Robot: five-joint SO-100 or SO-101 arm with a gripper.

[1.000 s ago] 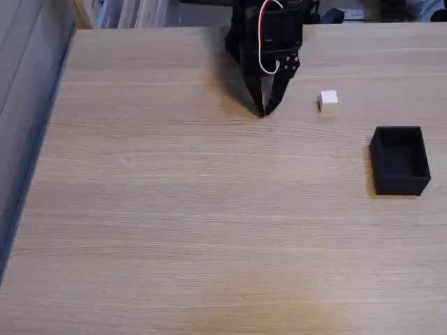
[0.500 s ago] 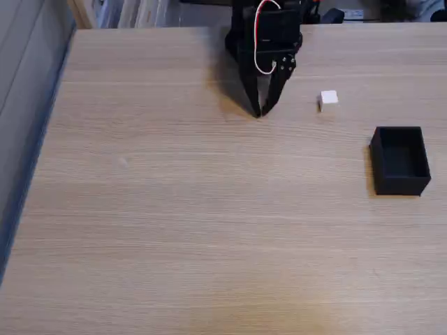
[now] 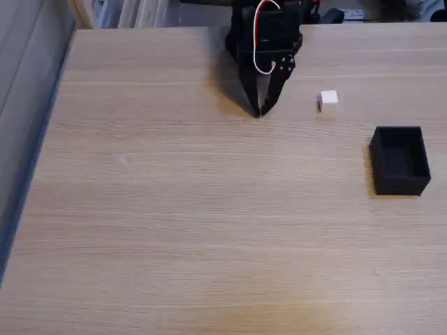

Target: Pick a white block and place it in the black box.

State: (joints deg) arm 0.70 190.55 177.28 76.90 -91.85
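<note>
Wooden table [image 3: 174, 209] separates pressed-together hand [image 3: 258, 112] (empty) from white block [image 3: 328, 98] and black box [image 3: 399, 160].

This is looking like an office or a study room; a broad desk [image 3: 174, 209] with a pale wood-grain laminate top is taking up nearly all of the fixed view; a grey panel with a blue edge [image 3: 24, 139] is running along its left side, like a partition or wall; behind the far edge, pale upright spines resembling books or folders [image 3: 133, 12] are standing, too blurred to read; indoor light is falling evenly.
</note>
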